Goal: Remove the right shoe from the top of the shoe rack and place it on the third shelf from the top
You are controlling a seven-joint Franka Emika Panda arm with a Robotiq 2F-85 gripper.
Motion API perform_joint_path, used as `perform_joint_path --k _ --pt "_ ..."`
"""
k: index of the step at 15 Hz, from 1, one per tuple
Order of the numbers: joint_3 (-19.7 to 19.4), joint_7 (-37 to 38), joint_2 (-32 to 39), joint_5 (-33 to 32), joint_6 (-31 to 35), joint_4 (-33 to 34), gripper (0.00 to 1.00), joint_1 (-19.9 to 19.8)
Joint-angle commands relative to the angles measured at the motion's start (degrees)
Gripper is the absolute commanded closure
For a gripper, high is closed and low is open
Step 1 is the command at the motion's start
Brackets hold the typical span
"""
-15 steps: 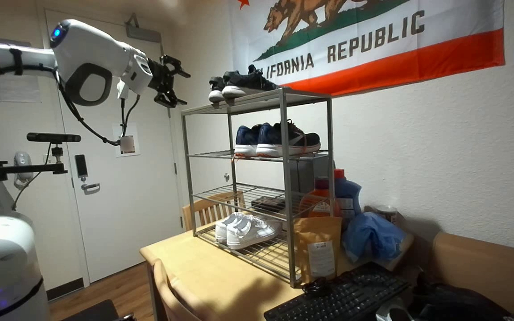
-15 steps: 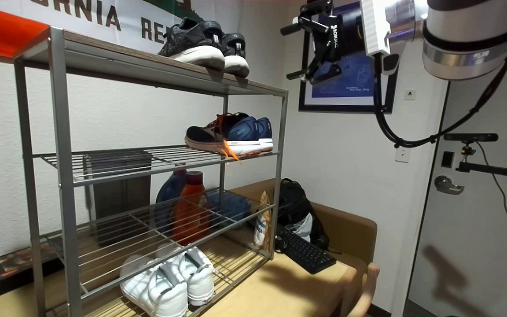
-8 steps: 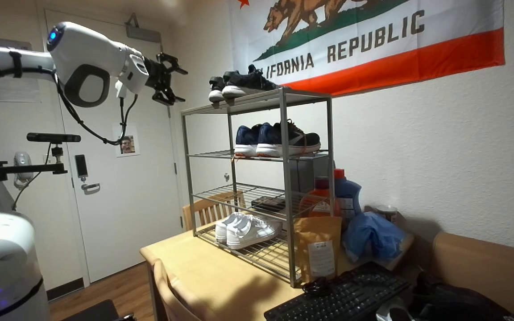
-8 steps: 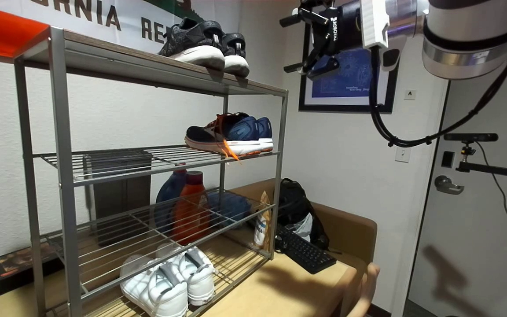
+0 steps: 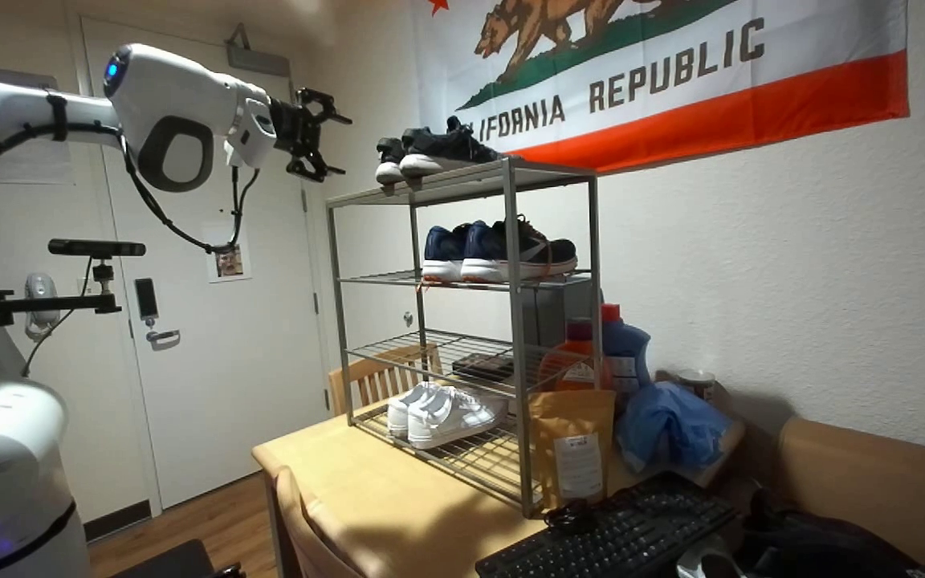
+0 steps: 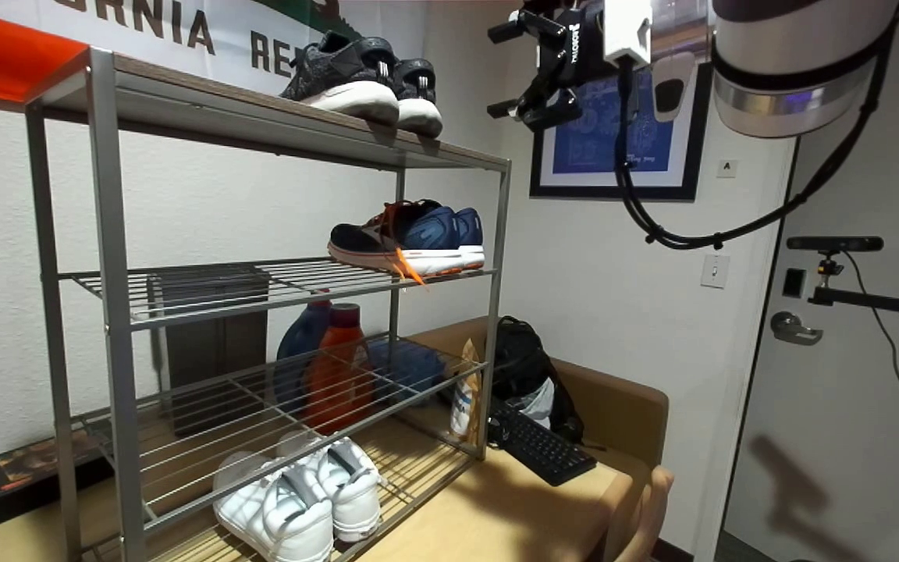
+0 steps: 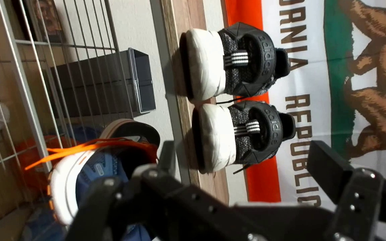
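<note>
The right shoe [image 7: 246, 134], a black low-top sneaker with white midsole, dark bottom edge and striped heel tab, sits on the rack top, heel toward me. It shows in both exterior views [image 5: 446, 146] [image 6: 420, 97]. Its black twin [image 7: 233, 63] stands beside it. The shoe rack [image 6: 110, 328] is grey metal with a wood-look top. The third shelf [image 6: 387, 411] is a bare wire tier, also seen in an exterior view [image 5: 462, 347]. My gripper [image 5: 343, 145] is open and empty, apart from the heels [image 6: 500, 71]. In the wrist view its fingers [image 7: 241, 150] spread wider than the right shoe.
Dark blue shoes [image 6: 426, 234] with orange laces sit on the second shelf, below my gripper. White shoes [image 5: 446, 417] stand on the bottom tier. Detergent bottles [image 6: 340, 367] and a dark box [image 6: 215, 351] stand behind the rack. The flag [image 5: 671, 104] hangs on the wall behind.
My gripper has risen a little and moved closer to the rack, after drawing slightly back first. It stays open. The shoes and rack have not moved.
</note>
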Motion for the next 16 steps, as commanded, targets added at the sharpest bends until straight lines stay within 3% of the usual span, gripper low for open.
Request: perform_joint_path --k 1,8,14,15,16 --pt "1.2 6.0 4.0 -1.1 -1.2 5.6 0.0 -4.0" --pt "1.0 14.0 7.6 -7.2 -3.6 13.1 0.0 -8.4" --pt "1.0 24.2 11.6 -15.2 -10.5 18.3 0.0 -10.6" --pt "0.9 25.9 12.1 -16.6 -11.5 19.0 0.0 -10.7" --pt "-1.0 23.7 10.4 -17.0 -8.5 15.5 0.0 -7.3"
